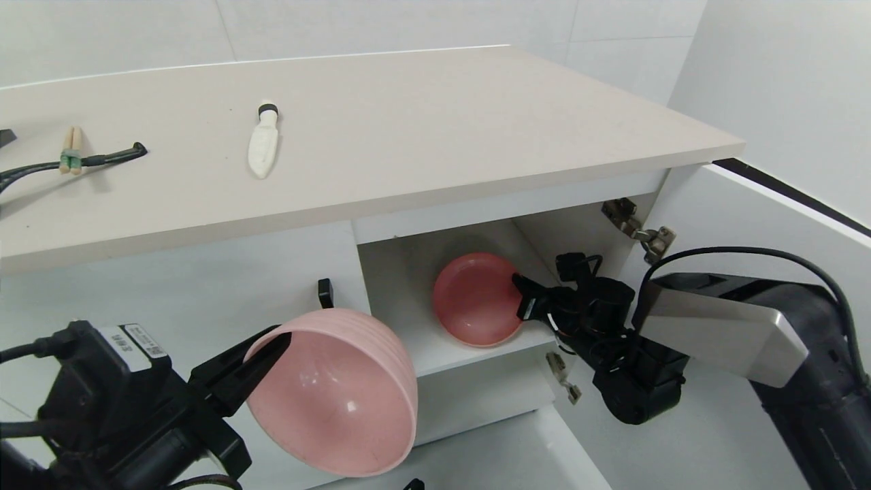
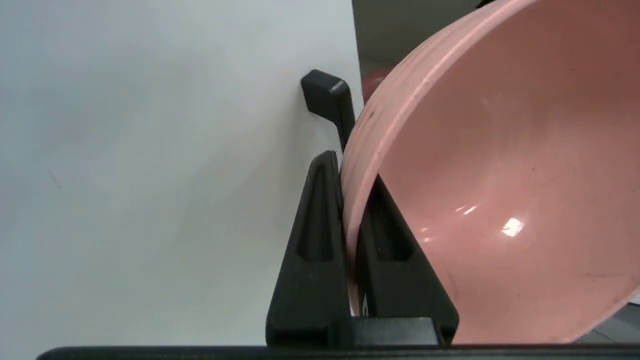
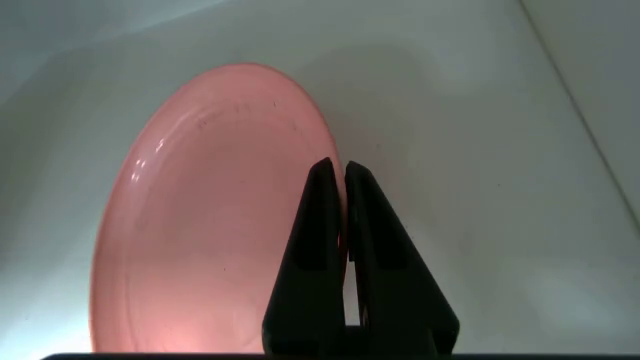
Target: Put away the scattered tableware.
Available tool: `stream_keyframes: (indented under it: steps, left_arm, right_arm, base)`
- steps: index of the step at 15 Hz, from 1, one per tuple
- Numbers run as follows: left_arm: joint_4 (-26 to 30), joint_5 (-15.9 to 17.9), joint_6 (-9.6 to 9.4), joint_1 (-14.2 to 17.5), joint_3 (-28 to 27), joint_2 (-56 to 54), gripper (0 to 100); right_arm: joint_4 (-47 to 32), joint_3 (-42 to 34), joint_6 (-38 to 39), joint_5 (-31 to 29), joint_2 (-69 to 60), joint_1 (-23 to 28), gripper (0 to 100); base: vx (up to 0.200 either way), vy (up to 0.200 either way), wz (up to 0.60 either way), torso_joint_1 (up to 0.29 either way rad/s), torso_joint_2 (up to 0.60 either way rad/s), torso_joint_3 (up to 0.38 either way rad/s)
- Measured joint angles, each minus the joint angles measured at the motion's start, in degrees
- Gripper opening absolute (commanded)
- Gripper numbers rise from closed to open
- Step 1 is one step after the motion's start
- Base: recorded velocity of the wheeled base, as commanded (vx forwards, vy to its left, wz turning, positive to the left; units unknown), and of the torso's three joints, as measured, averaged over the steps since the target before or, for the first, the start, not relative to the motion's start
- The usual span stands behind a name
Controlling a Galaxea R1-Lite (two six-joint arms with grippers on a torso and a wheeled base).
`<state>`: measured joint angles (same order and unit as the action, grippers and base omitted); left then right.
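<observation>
clamping the rim of a pink plate [image 1: 476, 299], the right pincer [image 1: 521, 298] holds it just ahead of itself inside the open cabinet, low at the shelf [image 1: 435, 355]. the left pincer [image 1: 280, 338] pinches the rim of a pink bowl [image 1: 333, 398], which is tipped on its side, with the closed door's handle [image 1: 325, 291] just beyond. on the desk [image 1: 442, 116], well above both, lie a white spoon [image 1: 263, 144] and a wooden clothespin.
</observation>
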<state>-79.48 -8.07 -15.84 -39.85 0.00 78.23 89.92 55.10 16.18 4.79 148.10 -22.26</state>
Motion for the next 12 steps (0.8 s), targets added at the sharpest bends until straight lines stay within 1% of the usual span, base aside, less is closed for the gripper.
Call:
stream_keyframes:
  steps: [5, 6, 9, 12]
  left_arm:
    - [0.49, 0.0, 0.1, -0.63, 0.02, 0.13, 0]
    - [0.51, 0.0, 0.1, -0.66, 0.02, 0.16, 0]
    - [0.96, 0.0, 0.1, -0.67, -0.02, 0.16, 0]
    - [1.43, 0.0, 0.21, -0.67, 0.0, 0.16, 0]
  right_arm:
    - [0.05, 2.89, 0.05, -0.23, 2.39, -0.34, 0]
    - [0.02, 3.52, -0.04, -0.23, 2.78, -0.5, 100]
    - [0.05, 4.51, -0.17, -0.28, 3.39, -0.61, 100]
    - [0.02, 3.88, -0.68, -0.3, 3.63, -0.17, 100]
  base:
    - [0.0, 0.0, 0.0, 0.0, 0.0, 0.0]
    - [0.0, 0.0, 0.0, 0.0, 0.0, 0.0]
    - [0.0, 0.0, 0.0, 0.0, 0.0, 0.0]
    - [0.0, 0.0, 0.0, 0.0, 0.0, 0.0]
